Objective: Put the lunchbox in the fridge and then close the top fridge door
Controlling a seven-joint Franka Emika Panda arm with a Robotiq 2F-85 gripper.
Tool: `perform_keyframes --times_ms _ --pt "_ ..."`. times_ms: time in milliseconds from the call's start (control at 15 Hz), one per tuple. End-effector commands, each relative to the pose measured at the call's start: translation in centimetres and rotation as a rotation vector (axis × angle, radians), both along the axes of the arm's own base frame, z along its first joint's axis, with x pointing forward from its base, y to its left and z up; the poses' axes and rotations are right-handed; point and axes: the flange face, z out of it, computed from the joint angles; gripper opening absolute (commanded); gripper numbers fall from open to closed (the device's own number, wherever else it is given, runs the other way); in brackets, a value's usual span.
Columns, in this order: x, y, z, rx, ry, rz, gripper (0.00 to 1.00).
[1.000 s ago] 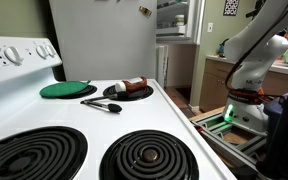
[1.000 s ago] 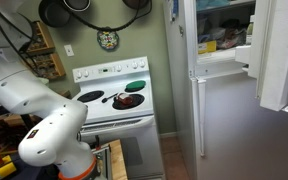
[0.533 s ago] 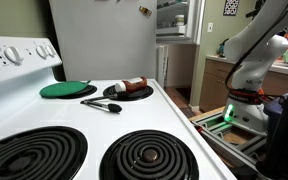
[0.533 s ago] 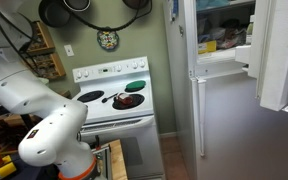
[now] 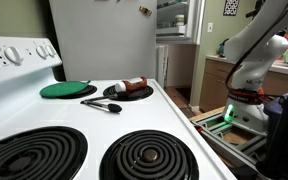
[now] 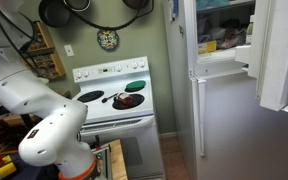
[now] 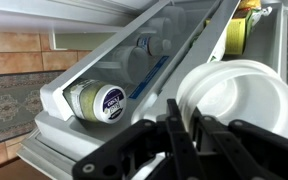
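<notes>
In the wrist view my gripper [image 7: 189, 112] is shut on the rim of the lunchbox [image 7: 234, 95], a whitish translucent tub whose open mouth faces the camera. Just beyond it runs a white shelf rack [image 7: 59, 95] that holds a jar [image 7: 96, 100] standing upright and some bottles. The tall white fridge [image 6: 224, 120] shows in both exterior views, its plain side [image 5: 104, 40] behind the stove. The top fridge door [image 6: 281, 55] stands open and the lit shelves [image 6: 224, 35] show. Neither exterior view shows the gripper or the lunchbox.
A white stove [image 5: 169, 110] with black coil burners carries a brown bottle lying on its side [image 5: 129, 92], a green round lid [image 5: 64, 89] and a black utensil [image 5: 102, 105]. The robot's white arm [image 6: 34, 105] rises from its base beside the stove. Pans [image 6: 84, 8] hang on the wall.
</notes>
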Motion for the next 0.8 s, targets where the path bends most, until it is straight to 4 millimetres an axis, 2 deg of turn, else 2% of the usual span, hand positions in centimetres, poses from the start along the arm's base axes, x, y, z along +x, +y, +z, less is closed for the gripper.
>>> perform_keyframes --times_ms 0,733 --pt "0.6 -0.4 0.2 0.02 -0.035 -0.057 0.03" --pt "2.3 -1.0 -0.6 0.079 -0.081 -0.146 0.03"
